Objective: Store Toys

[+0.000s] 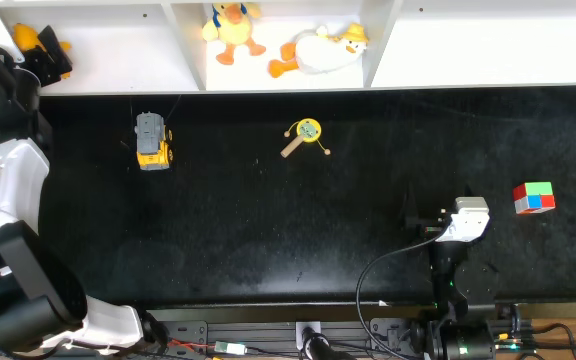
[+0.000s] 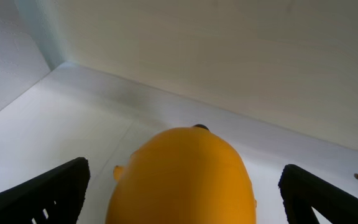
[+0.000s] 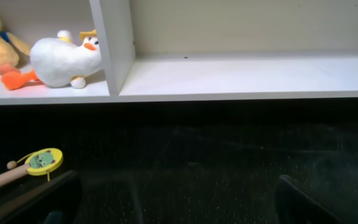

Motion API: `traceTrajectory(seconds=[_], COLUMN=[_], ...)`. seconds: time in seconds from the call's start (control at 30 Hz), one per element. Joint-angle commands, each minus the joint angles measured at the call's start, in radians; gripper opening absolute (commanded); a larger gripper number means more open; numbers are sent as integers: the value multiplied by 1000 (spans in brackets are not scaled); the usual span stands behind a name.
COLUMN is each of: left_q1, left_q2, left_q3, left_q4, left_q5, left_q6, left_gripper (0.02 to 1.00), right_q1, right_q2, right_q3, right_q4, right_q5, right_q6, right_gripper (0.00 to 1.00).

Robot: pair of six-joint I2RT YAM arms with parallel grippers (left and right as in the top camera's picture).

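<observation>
Rounded orange toy [image 2: 180, 186], smooth on its visible side, sits on the floor of the left compartment of the white shelf [image 1: 468, 55], close to that compartment's back wall. The left tool [image 2: 185, 169] is inside the same compartment with its two black fingers spread wide, one on each side of the toy. A gap shows between each finger and the orange surface, so the tool is released and grips nothing.

In the middle compartment a yellow plush duck [image 1: 232, 24] sits beside a white plush duck [image 1: 316, 52] with orange feet and beak, the white one lying on its side nearer the right divider.

Three more toys lie on the black desk [image 1: 268, 230] in front of the shelf. A yellow and grey toy truck [image 1: 152, 140] stands towards the left. A small rattle drum with a wooden handle [image 1: 303, 134] lies near the middle, below the ducks' compartment. A multicoloured cube [image 1: 533, 197] with red, green and blue faces rests near the right edge.

The right tool [image 3: 179, 180] is held above the desk on the right side, well apart from the cube and the drum, facing the shelf. Its fingers are spread apart with nothing between them.
</observation>
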State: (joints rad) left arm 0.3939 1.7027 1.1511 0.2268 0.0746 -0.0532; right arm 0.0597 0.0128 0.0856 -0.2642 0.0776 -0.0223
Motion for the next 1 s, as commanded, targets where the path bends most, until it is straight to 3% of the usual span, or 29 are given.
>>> traceTrajectory(seconds=[0.03,0.47,0.83,1.0], left_q1=[-3,-3,-9,-107], left_q2=[13,-159,-563,-698], left_q3=[23,-44,-458,-636], left_q4=[11,-182,-204,-231], left_q5=[3,14,15,5], left_q6=[0,84,94,63], left_gripper=[996,998,998,998], right_q1=[5,5,5,5], right_q2=[-9,-9,-9,-9], right_q3=[-6,-6,-6,-6], right_q4=[4,4,4,4], right_q5=[-7,-7,-7,-6], right_q6=[0,0,0,0], right_gripper=[996,996,996,996])
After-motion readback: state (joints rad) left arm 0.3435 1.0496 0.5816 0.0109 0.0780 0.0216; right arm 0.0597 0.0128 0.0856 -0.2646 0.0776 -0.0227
